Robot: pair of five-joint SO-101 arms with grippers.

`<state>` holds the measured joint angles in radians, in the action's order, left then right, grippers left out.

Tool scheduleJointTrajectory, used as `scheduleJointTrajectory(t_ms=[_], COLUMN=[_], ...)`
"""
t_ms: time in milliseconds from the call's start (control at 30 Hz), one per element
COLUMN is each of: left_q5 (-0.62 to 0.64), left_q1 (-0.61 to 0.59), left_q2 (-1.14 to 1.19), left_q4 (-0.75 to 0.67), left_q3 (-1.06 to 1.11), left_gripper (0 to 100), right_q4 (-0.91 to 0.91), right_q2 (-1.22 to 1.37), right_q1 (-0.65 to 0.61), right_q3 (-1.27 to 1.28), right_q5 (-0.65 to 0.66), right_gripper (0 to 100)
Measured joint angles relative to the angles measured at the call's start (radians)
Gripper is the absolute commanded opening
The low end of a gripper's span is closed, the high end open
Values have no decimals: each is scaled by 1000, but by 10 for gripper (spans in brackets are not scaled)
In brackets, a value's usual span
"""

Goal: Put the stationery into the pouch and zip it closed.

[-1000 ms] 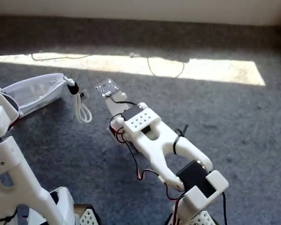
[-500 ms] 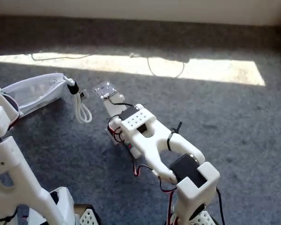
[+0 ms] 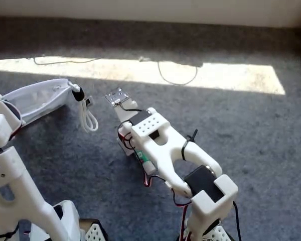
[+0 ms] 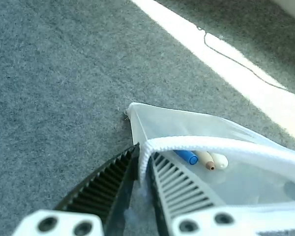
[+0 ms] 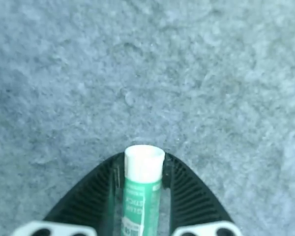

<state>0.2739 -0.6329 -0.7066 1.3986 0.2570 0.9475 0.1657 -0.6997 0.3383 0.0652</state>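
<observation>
The translucent white zip pouch (image 3: pixel 37 100) is held up at one end over the grey carpet (image 3: pixel 251 140), and in the left wrist view its zip edge (image 4: pixel 211 145) stands up as a thick white ridge. Inside the pouch (image 4: pixel 196 128), just under that ridge, lie three pens (image 4: pixel 199 158), one tipped blue, one tan and one cream, side by side and touching. The left gripper (image 4: pixel 141 155) grips the pouch at the corner end of the zip edge, its two ribbed black fingers (image 4: pixel 105 182) pressed onto the fabric from either side. At the pouch's other end a white cord loop (image 3: pixel 88 120) trails off onto the carpet. The green glue stick with a white cap (image 5: pixel 142 187) is outside the pouch, off beyond the cord loop; the right gripper (image 5: pixel 142 160) pinches it between both fingers with the cap pointing out past the fingertips, just above the carpet. From the high view a short green part of the glue stick (image 3: pixel 146 161) shows under the white right arm (image 3: pixel 165 145), which reaches across the carpet beside the pouch without touching it. The white left arm (image 3: pixel 7 165) stands over the pouch's near end. Beyond the pouch, a band of sunlight (image 3: pixel 226 75) crosses the carpet, with a thin dark cable (image 3: pixel 176 82) curling through it.
</observation>
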Motion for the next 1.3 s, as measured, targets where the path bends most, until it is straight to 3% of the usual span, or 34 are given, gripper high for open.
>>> scheduleJointTrajectory(t_ms=[267,767,1067,1300], left_q5=[0,0,0,0], left_q1=[126,477,611,654], left_q2=[0,0,3,3], left_q4=[0,0,0,0], left_q3=[0,-48,-49,-49], left_gripper=[6,6,6,6], right_q4=[52,52,54,-60], right_q2=[-296,-864,-1115,-1232], right_q1=[17,55,55,55], right_q3=[75,198,203,203], right_q5=[0,0,-2,-160], right_gripper=[5,5,5,5])
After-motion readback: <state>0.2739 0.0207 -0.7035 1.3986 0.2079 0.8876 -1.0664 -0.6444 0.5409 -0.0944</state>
